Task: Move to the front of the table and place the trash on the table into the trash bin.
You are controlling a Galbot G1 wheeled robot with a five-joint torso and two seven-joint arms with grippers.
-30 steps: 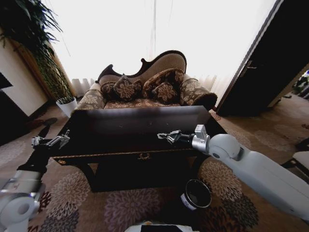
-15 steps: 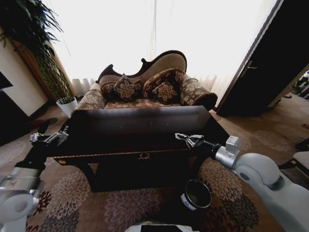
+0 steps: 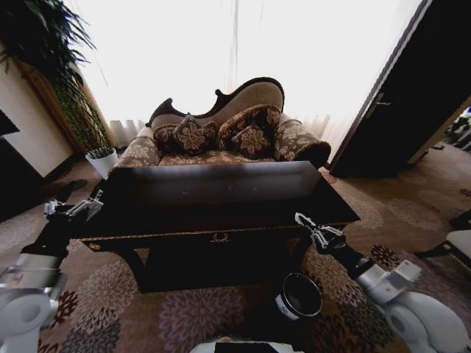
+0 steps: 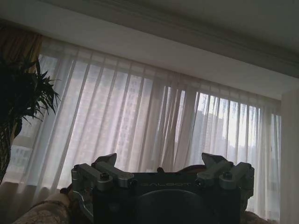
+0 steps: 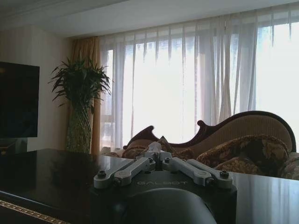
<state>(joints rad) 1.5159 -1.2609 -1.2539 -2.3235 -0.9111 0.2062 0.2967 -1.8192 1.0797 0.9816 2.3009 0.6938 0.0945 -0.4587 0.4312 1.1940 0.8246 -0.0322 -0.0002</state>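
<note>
The glossy black table [image 3: 221,193] with gold trim stands straight ahead. The small black trash bin [image 3: 299,295] sits on the carpet below the table's front right corner. My right gripper [image 3: 305,221] hangs just off that corner, above the bin and slightly beyond it. Its fingers [image 5: 135,169] meet at the tips. They are shut on a small pale crumpled piece of trash [image 5: 153,146]. My left gripper [image 3: 73,208] hovers at the table's left end, open with nothing between its fingers [image 4: 105,164].
A patterned sofa [image 3: 221,136] with cushions stands behind the table. A white plant pot [image 3: 101,160] and a tall plant are at the back left. A dark door [image 3: 412,103] is at the right. Flowered carpet surrounds the table.
My right gripper has swung from above the table's front middle to the right, past the front right corner, to above the bin. The left arm has barely moved.
</note>
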